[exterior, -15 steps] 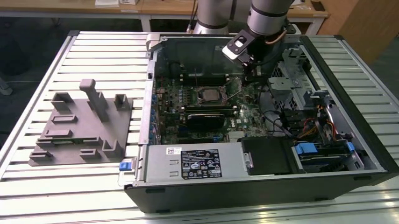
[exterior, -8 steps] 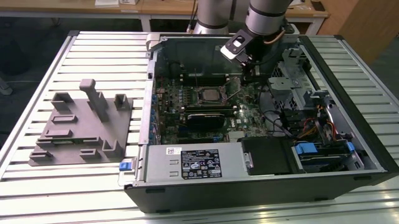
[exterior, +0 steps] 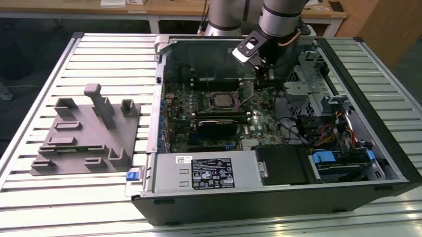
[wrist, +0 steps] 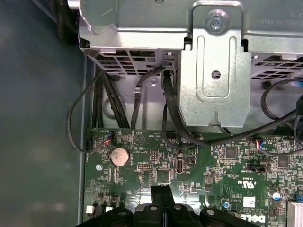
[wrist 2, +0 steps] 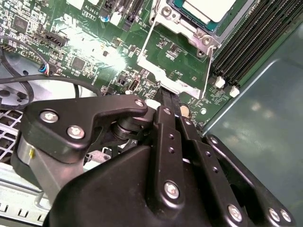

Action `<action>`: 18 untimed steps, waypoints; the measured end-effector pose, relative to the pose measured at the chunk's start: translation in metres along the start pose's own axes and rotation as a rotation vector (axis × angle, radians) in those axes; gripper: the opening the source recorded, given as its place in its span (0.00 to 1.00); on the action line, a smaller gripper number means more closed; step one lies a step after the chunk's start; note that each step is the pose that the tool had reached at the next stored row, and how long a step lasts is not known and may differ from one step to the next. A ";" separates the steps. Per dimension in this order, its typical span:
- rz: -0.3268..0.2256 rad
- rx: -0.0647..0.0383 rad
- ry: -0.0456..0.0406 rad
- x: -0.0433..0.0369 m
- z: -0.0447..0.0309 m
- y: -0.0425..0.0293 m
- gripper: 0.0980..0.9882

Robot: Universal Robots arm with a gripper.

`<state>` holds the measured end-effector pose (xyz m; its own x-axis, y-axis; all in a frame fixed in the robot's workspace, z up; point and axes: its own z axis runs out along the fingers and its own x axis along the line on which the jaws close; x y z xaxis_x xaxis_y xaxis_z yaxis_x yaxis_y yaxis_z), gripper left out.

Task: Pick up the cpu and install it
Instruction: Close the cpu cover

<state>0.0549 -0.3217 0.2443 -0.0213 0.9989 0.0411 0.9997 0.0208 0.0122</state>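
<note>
grey plastic fixture [exterior: 86, 133]: lies on the slatted table [exterior: 39, 59], outside the computer case [exterior: 277, 202], well apart from the socket frame [exterior: 221, 101] on the exterior view's left of it.
grey box with white label [exterior: 207, 173]: inside the case at its near wall, closer to the exterior camera than the socket frame.
socket frame: on the green motherboard [exterior: 178, 103], about mid-case. in the second wrist view its metal bracket [wrist 2: 175, 66] seems swung open on the side towards the gripper, though the angle makes that hard to confirm.
cpu [exterior: 222, 100]: sits inside the socket frame, silvery-grey face up, apart from the gripper. the second wrist view shows the cpu [wrist 2: 208, 8] lying flat there.
memory slots [wrist 2: 251, 42]: dark rows just beside the socket frame.
gripper [exterior: 264, 81]: hangs from the arm [exterior: 280, 19] near the socket frame, on the exterior view's right of it, low over the motherboard. its fingers [wrist 2: 163, 123] are pressed together with nothing between them, and the tips meet in both wrist views.
coin cell [wrist: 120, 155]: on the motherboard, farther from the socket frame than the gripper's tips.
metal drive cage [exterior: 310, 84]: beyond the gripper on the exterior view's right of the socket frame, with black cables [wrist: 165, 109] running from it to the board.
</note>
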 end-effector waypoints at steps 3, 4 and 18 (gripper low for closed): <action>0.000 0.000 0.0010 0.0001 -0.0006 -0.0020 0.01; 0.000 0.000 0.0014 0.0001 -0.0007 -0.0028 0.01; 0.000 0.000 0.0045 0.0005 -0.0013 -0.0204 0.01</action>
<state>0.0344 -0.3217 0.2454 -0.0214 0.9987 0.0456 0.9997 0.0208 0.0124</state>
